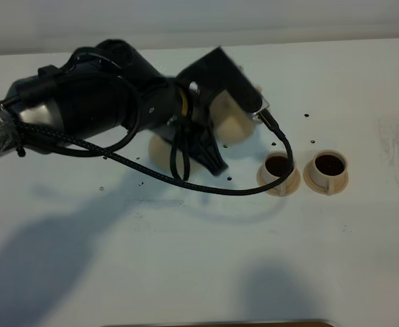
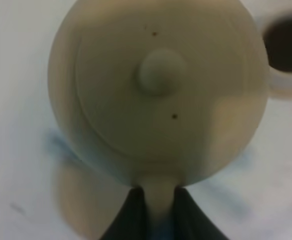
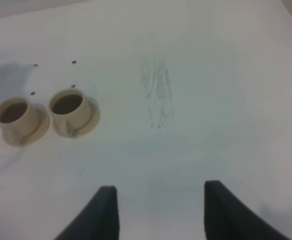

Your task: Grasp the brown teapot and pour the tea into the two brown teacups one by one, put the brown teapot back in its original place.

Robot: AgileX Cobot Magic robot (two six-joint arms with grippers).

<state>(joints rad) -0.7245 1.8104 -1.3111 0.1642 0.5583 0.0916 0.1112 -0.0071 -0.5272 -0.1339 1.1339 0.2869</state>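
My left gripper (image 2: 159, 212) is shut on the loop handle of the brown teapot (image 2: 155, 95), seen from above with its knobbed lid. In the exterior high view the teapot (image 1: 234, 127) is held off the table, largely hidden under my left wrist, between the wide round saucer (image 1: 159, 151) and the two teacups. The saucer also shows blurred under the pot in the left wrist view (image 2: 83, 200). The left teacup (image 1: 278, 170) and right teacup (image 1: 329, 168) stand on their small saucers, both holding dark tea. My right gripper (image 3: 160, 215) is open and empty, away from the cups (image 3: 68, 111).
The white table (image 1: 206, 259) carries a few small dark specks around the cups (image 1: 307, 114). A black cable (image 1: 206, 189) hangs from my left arm (image 1: 110, 95) close to the left cup. A faint scuffed patch (image 3: 158, 95) lies right of the cups.
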